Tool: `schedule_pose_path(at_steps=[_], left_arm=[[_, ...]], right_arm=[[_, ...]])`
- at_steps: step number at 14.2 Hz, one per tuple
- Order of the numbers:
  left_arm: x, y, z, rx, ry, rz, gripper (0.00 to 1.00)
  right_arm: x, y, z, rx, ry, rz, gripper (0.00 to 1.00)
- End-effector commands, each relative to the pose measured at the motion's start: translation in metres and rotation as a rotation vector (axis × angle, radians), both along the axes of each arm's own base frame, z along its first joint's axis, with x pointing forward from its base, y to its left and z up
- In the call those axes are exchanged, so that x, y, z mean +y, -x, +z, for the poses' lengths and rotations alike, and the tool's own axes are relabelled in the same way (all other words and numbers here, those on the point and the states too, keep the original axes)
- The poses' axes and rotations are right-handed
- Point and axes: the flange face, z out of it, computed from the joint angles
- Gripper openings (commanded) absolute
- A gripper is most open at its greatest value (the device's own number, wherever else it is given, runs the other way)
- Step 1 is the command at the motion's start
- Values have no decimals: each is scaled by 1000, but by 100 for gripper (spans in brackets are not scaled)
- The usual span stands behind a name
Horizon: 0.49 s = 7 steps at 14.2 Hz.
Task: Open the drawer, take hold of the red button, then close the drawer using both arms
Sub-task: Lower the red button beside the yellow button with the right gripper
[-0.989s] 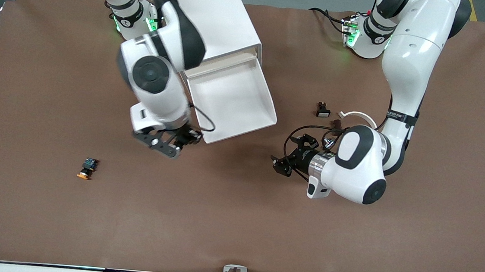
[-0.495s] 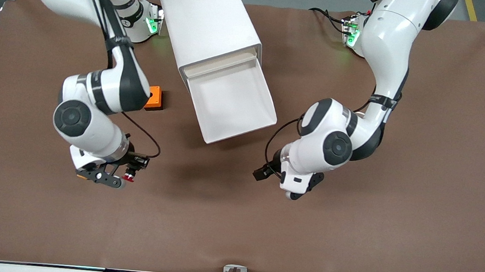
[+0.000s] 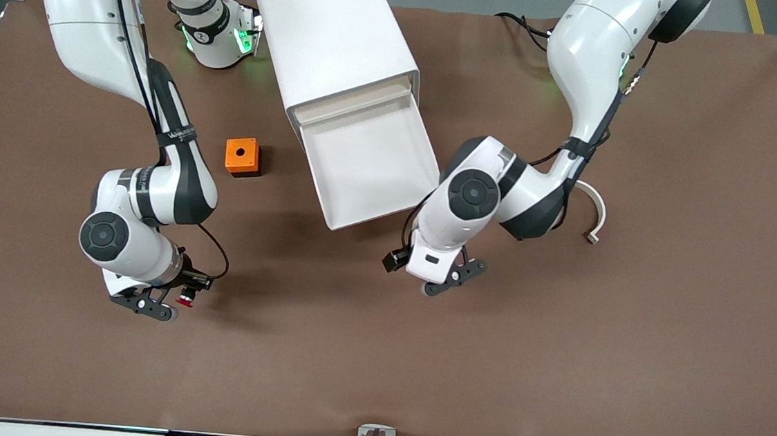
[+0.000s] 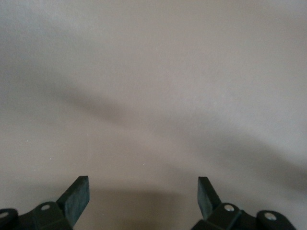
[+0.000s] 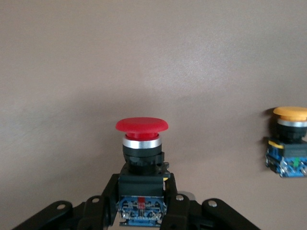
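Now the right gripper (image 3: 178,296) hangs over bare table toward the right arm's end, its fingers (image 5: 169,191) clenched on the black body of the button (image 5: 142,158). The button's round red cap (image 3: 184,301) sticks out past the fingertips, and in the right wrist view a bluish end shows between the finger bases. The cap does not touch the table (image 3: 377,356); it is well clear above it. Near that gripper, off to one side in the right wrist view, an orange-capped button (image 5: 289,141) stands on the table, well apart from the held one.

Over bare table near the open corner of the drawer (image 3: 370,164), the left gripper (image 3: 449,278) hangs with its fingers (image 4: 76,199) spread wide and nothing between them; the left wrist view shows only plain table surface under them.

The drawer stands pulled out of the white cabinet (image 3: 336,41), its tray showing nothing inside. Between the cabinet and the right arm sits an orange cube (image 3: 241,156) with a hole in its top. A white curved piece (image 3: 595,213) lies on the table beside the left arm's elbow.
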Motion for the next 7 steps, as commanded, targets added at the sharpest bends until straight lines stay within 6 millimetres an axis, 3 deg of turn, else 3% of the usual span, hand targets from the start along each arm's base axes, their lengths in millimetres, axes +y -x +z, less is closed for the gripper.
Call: schedule_pose_path(at_steps=[1, 4, 7], left_arm=[[-13, 26, -10, -20, -47, -21, 99], [-32, 47, -9, -18, -54, -26, 99], [-50, 75, -9, -4, -65, -38, 99]], right_arm=[[-34, 6, -28, -20, -3, 28, 0], [-62, 9, -39, -17, -3, 23, 0], [-65, 14, -42, -7, -11, 25, 0]])
